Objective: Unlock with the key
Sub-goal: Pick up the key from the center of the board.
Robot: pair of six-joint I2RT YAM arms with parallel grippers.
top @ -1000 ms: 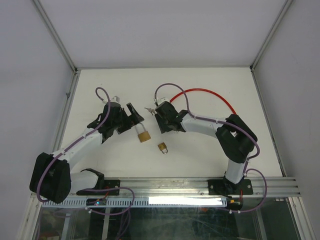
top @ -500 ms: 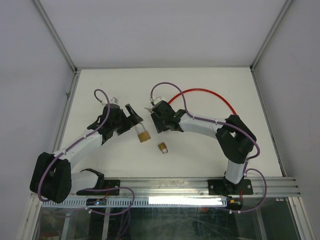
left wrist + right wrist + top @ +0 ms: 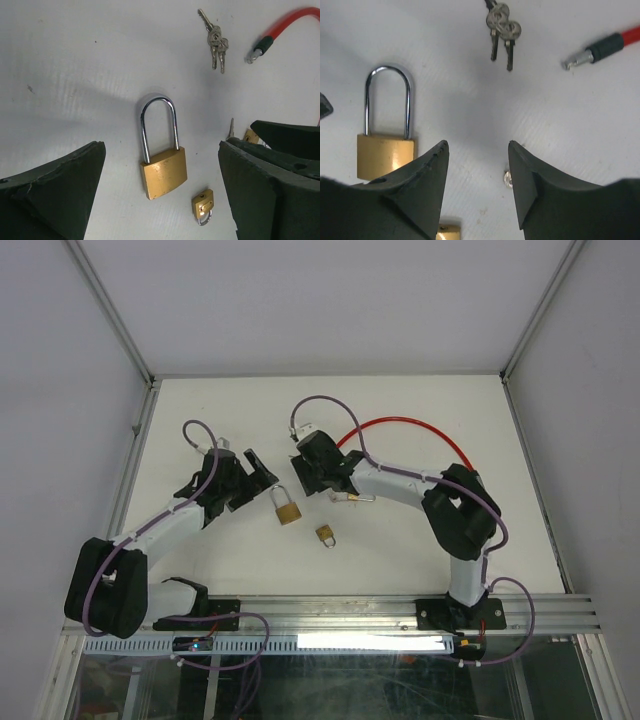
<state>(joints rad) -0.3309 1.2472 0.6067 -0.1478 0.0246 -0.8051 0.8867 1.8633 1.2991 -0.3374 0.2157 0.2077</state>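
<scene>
From above, the left gripper and right gripper flank the large padlock lying on the table; the left wrist view adds wide, empty jaws and the keys beyond the shackle; the right wrist view, half-parted empty jaws.

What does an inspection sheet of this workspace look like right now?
Surface: white table, matte.
Job's things: large brass padlock lying flat, shackle seemingly closed; key bunch beyond it, untouched; small padlock nearer the arm bases.
Clutter: red cable lock.
Grippers: left gripper open, facing that padlock; right gripper fingers apart, holding nothing.
Cables: purple cables looped over both arms.
Surroundings: white walls, aluminium frame.
</scene>
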